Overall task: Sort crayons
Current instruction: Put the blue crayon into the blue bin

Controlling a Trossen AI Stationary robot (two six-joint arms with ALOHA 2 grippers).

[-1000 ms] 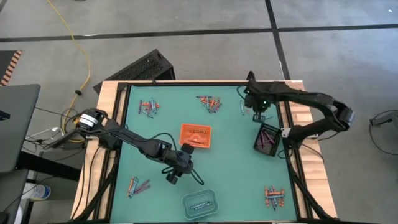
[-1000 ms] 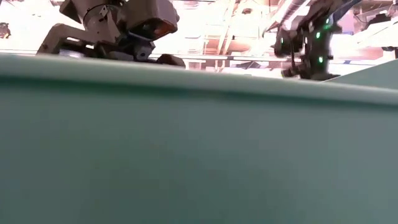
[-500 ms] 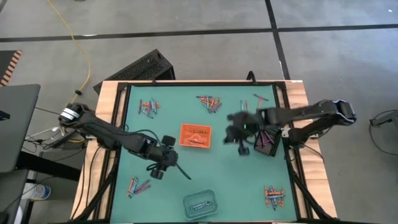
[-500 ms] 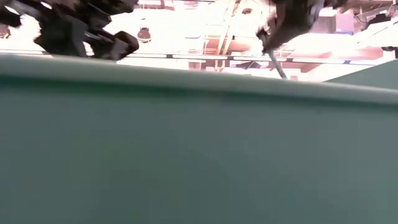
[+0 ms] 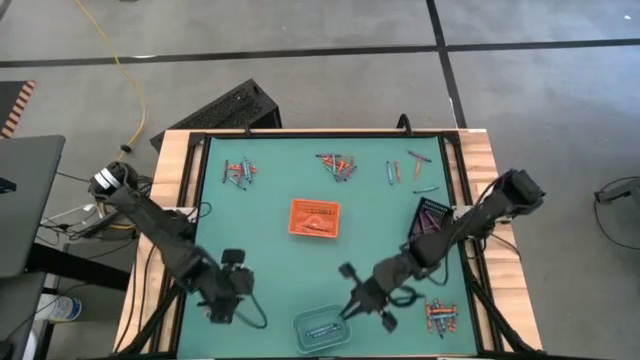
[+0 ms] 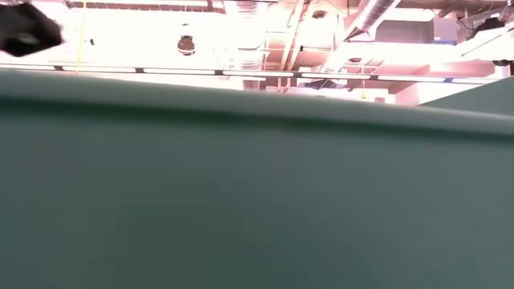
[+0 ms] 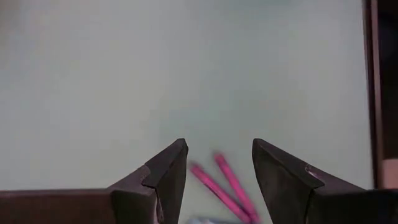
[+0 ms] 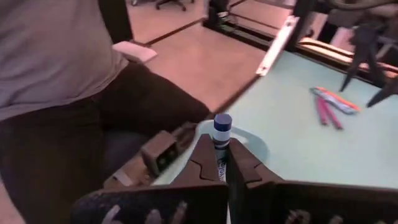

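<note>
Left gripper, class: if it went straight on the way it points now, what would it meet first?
The left gripper, jaws open, points down at the mat. Two magenta crayons lie right between its fingers, so it would probably meet those first, though how far above them it hangs is unclear.

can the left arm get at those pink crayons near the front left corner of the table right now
Probably yes. The left gripper is open and hangs right over the two pink crayons, which lie between its fingers on bare green mat. Nothing sits on them; the right gripper is off by the clear tray.
</note>
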